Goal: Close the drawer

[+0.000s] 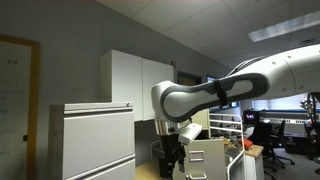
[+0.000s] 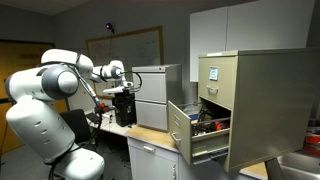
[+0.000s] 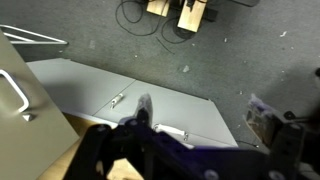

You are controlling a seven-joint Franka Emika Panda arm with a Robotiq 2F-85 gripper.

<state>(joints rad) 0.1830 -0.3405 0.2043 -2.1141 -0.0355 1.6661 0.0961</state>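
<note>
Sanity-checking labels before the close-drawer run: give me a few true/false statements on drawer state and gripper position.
1. The drawer of the tan cabinet stands pulled out. True.
2. That drawer is empty. False: things lie inside it.
3. The gripper touches the drawer front. False: it hangs apart from it, by the grey cabinet.
4. The top drawer above it is shut. True.
</note>
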